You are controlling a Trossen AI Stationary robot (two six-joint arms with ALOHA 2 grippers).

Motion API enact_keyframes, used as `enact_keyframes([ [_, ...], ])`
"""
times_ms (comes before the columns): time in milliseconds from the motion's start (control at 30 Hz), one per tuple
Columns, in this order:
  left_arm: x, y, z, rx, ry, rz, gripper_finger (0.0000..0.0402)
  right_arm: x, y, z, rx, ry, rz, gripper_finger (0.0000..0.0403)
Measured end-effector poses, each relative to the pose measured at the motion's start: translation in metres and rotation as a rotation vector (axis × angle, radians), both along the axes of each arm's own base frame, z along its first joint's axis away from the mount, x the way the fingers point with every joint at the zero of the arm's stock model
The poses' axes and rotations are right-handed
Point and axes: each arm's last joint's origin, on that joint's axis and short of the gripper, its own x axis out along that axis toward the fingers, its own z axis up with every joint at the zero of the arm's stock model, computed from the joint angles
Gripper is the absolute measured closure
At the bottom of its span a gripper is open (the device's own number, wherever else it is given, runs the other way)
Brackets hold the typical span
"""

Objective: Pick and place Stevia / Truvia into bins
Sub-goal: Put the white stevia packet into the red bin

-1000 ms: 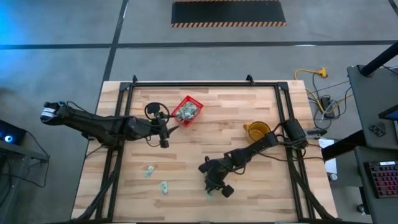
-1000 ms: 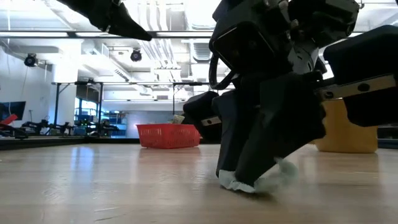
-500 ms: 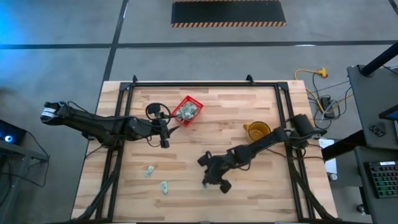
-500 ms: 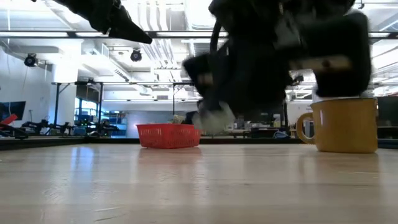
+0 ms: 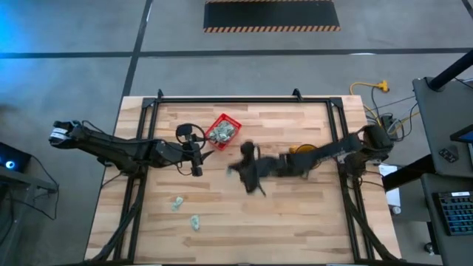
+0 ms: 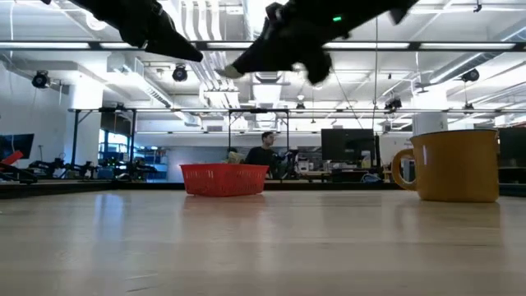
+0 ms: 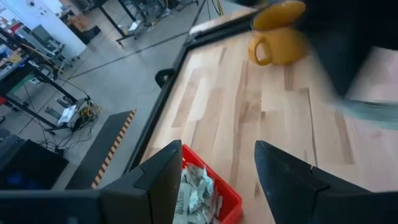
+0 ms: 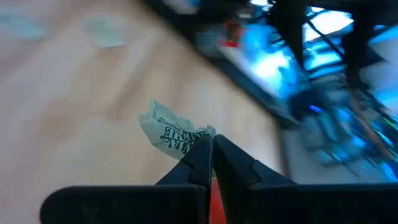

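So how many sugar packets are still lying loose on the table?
2: one sachet and another sachet lie near the table's front-left. The right gripper carries a third; the red basket holds more.

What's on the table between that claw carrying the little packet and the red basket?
Nothing: in the high view only bare wood separates the right claw, shut on a sachet, from the red basket.

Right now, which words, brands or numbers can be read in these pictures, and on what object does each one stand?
Sachet held in the right gripper: dark print, too blurred to read surely.
Sachets in the red basket: print too small to read.
Yellow mug: no text seen.
Nothing else is readable.
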Motion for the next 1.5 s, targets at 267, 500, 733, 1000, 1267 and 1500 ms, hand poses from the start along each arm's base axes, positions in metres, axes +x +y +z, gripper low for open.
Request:
enact_keyframes([
  [267, 0.002, 0.0, -0.003, 0.002, 0.016, 0.0, 0.0216, 0.006, -0.119, 0.004, 0.221, -0.137, -0.316, 0.0394],
  [500, 0.001, -0.002, -0.003, 0.002, 0.016, -0.008, 0.0216, 0.001, -0.193, -0.02, 0.585, -0.192, -0.334, 0.0394],
  [733, 0.001, -0.002, -0.003, -0.039, -0.003, 0.008, 0.0216, 0.019, -0.212, -0.057, 0.595, -0.12, -0.375, 0.0394],
  [1000, -0.001, -0.005, -0.007, -0.08, 0.012, 0.012, 0.0216, 0.036, -0.22, -0.051, 0.573, 0.024, -0.432, 0.0389],
  [1267, 0.0, -0.008, -0.008, -0.08, 0.01, 0.001, 0.0216, 0.042, -0.22, -0.037, 0.583, 0.083, -0.44, 0.0307],
  [1500, -0.002, -0.008, -0.012, -0.11, 0.04, 0.017, 0.0216, 0.039, -0.21, -0.014, 0.59, 0.118, -0.423, 0.025],
])
